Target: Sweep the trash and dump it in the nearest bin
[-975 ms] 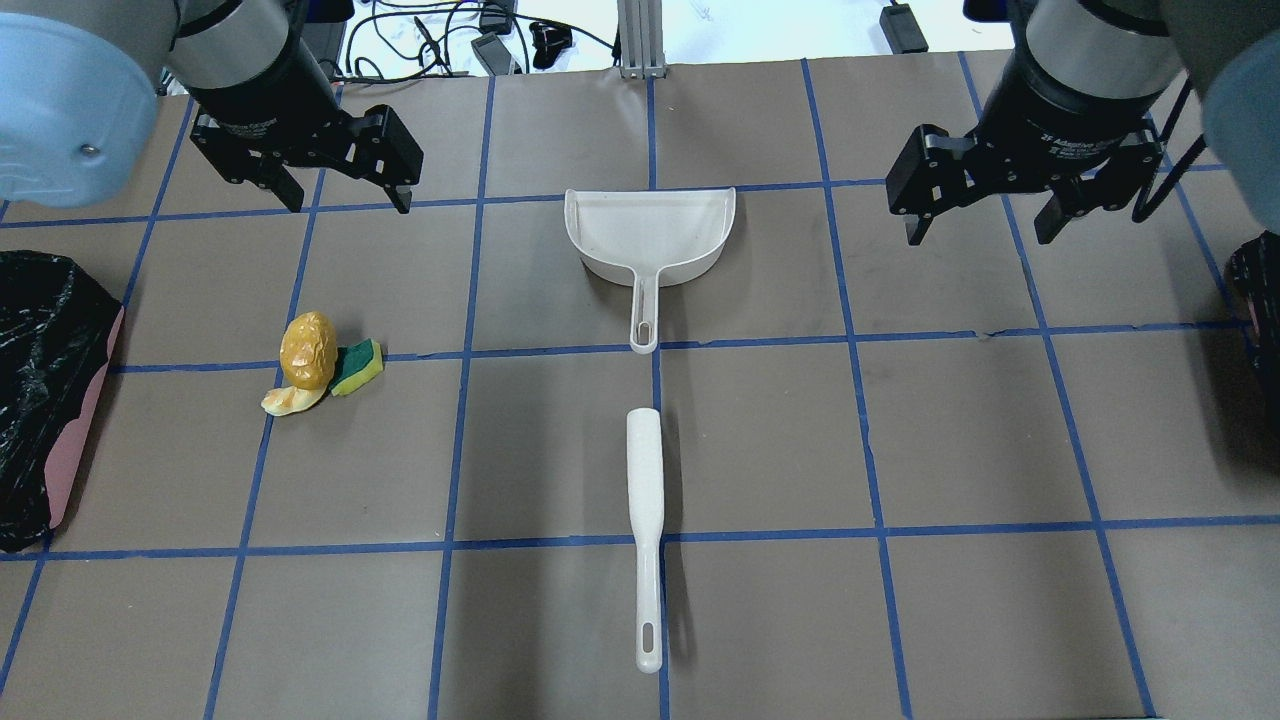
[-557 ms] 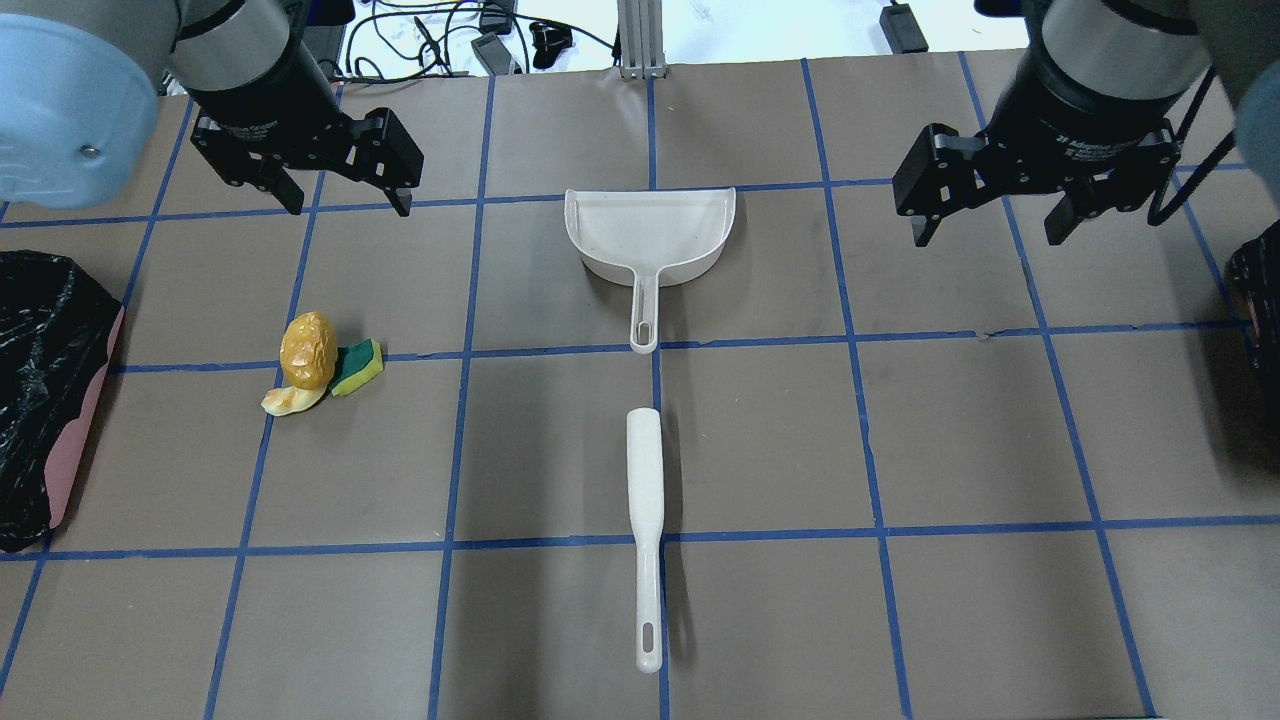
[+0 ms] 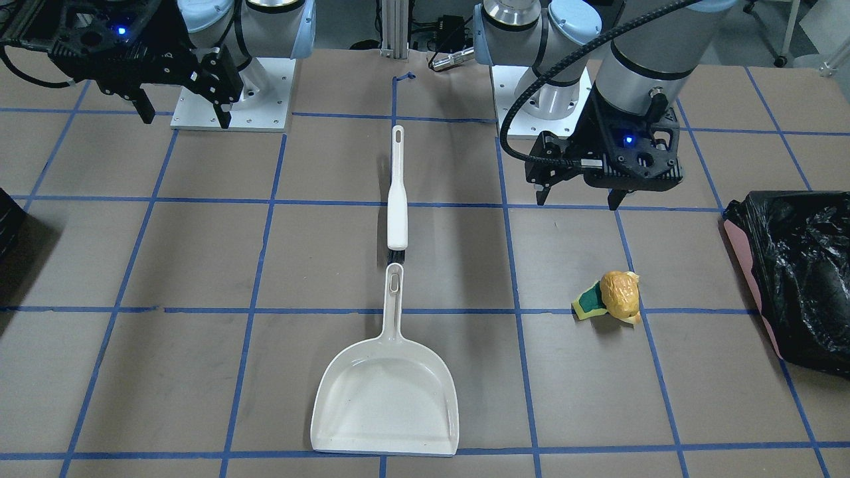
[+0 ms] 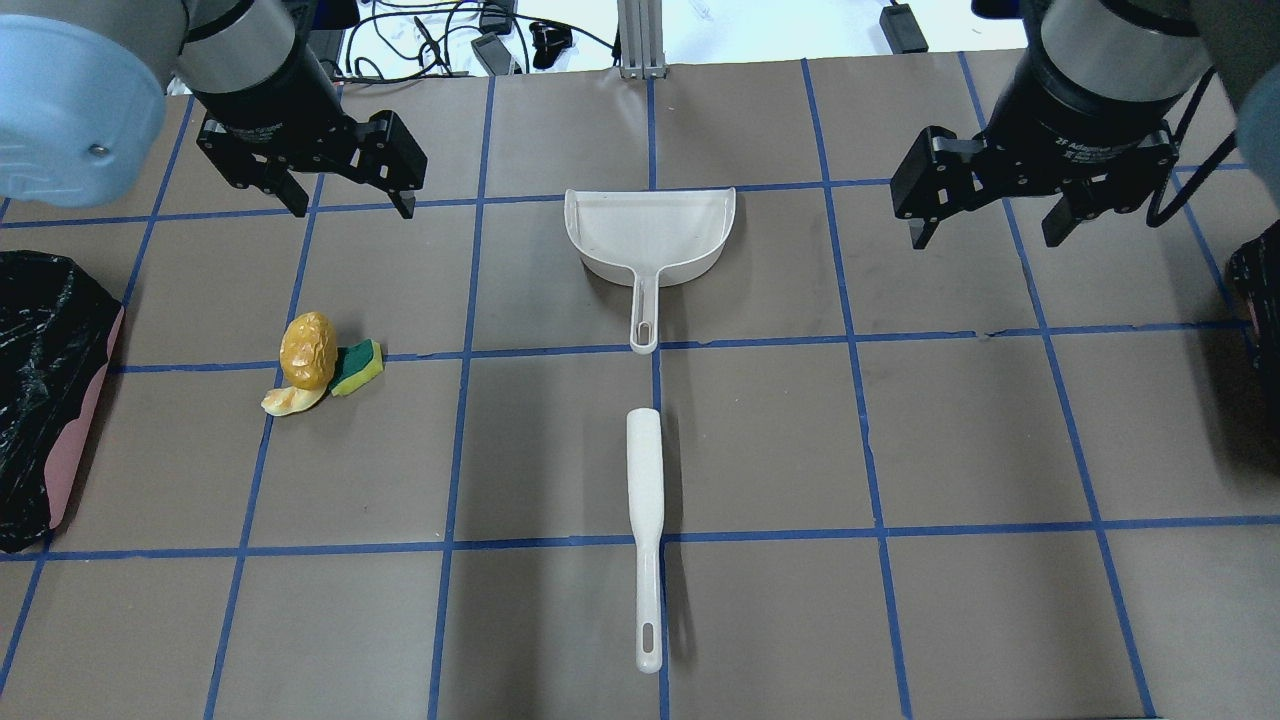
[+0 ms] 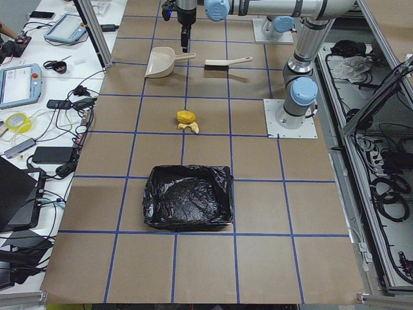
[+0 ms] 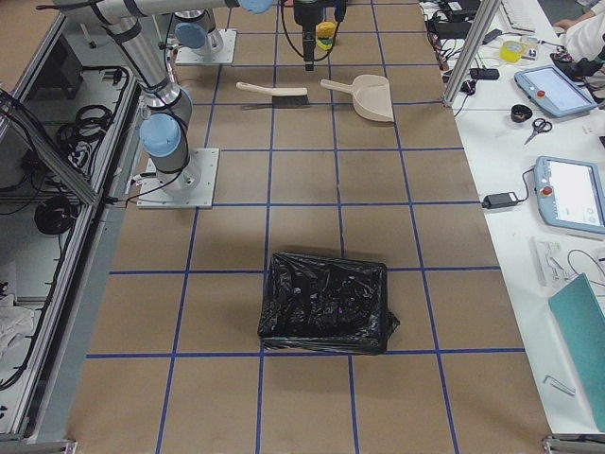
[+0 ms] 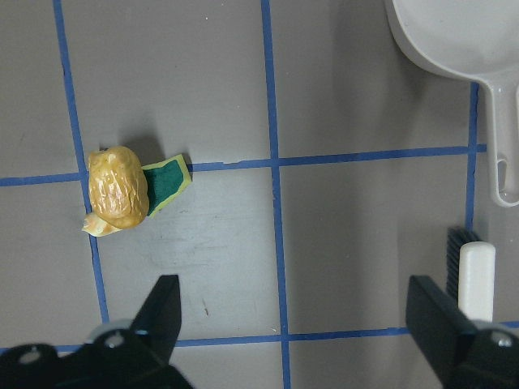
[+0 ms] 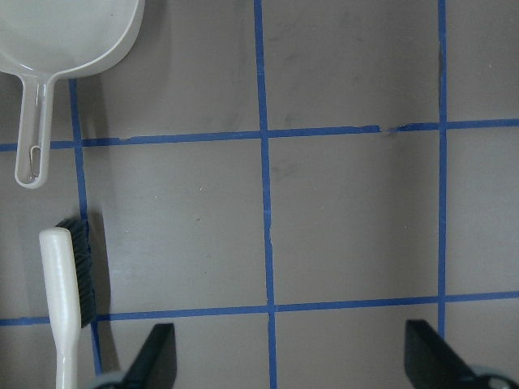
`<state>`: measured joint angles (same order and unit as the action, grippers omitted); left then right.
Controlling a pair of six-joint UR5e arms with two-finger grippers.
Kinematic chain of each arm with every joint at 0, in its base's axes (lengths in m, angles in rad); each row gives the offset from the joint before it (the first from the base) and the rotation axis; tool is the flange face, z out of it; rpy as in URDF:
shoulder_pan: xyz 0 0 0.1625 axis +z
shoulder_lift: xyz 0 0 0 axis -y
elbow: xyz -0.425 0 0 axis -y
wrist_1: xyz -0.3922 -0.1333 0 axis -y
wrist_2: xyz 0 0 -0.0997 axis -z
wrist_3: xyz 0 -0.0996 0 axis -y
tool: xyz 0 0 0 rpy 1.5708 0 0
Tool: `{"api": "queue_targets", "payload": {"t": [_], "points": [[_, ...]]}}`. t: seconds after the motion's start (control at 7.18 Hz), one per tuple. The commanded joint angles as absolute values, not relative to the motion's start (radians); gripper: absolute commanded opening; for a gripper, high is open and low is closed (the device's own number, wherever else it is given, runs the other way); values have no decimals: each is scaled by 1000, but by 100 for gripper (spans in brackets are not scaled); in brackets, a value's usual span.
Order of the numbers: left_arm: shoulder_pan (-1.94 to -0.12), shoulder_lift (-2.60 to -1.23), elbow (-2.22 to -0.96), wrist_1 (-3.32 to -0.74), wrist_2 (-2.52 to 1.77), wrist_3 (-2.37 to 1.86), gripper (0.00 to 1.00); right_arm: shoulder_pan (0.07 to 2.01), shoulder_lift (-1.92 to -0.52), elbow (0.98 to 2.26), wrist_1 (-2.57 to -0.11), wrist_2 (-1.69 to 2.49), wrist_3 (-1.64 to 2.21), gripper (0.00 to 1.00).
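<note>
The trash, a wrinkly orange-yellow lump (image 4: 307, 350) with a small green-and-yellow sponge piece (image 4: 357, 367) touching its side, lies on the desk (image 4: 760, 440) to the robot's left of the white dustpan (image 4: 648, 230), about level with the tip of the dustpan's handle and well apart from it. A pale yellow scrap sticks out from under the lump on the side away from the dustpan. Farther out the same way from the dustpan, beyond the trash, stands the pink-walled bin (image 4: 88, 400) lined with a glossy black bag. The dustpan rests flat with its open mouth turned away from the robot and its handle pointing back toward the robot. In line with that handle, on the robot's side of the dustpan, lies a white brush (image 4: 646, 500), its dark bristle end near the handle tip but apart from it. The left end effector (image 4: 350, 205) hangs above the desk to the left of the dustpan, roughly level with the dustpan's handle tip, its fingers spread wide and holding nothing; its wrist view looks down on the trash. The right end effector (image 4: 984, 238) hangs above the desk on the opposite side of the dustpan, likewise spread wide and empty. Well beyond it, at the desk's end far from the dustpan, sits another black-bagged container (image 6: 326, 303).
</note>
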<state>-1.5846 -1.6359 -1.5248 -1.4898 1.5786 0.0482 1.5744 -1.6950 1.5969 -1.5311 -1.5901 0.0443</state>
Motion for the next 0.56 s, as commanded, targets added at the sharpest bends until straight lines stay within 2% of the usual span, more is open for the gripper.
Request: {"api": "queue_targets", "payload": {"t": [0.0, 0.42], "points": [[-1585, -1654, -1522, -1479, 1574, 41, 100, 1574, -1671, 1595, -1540, -1591, 47, 100], [-1585, -1713, -1517, -1457, 1536, 52, 100, 1574, -1644, 1595, -1582, -1600, 38, 100]]}}
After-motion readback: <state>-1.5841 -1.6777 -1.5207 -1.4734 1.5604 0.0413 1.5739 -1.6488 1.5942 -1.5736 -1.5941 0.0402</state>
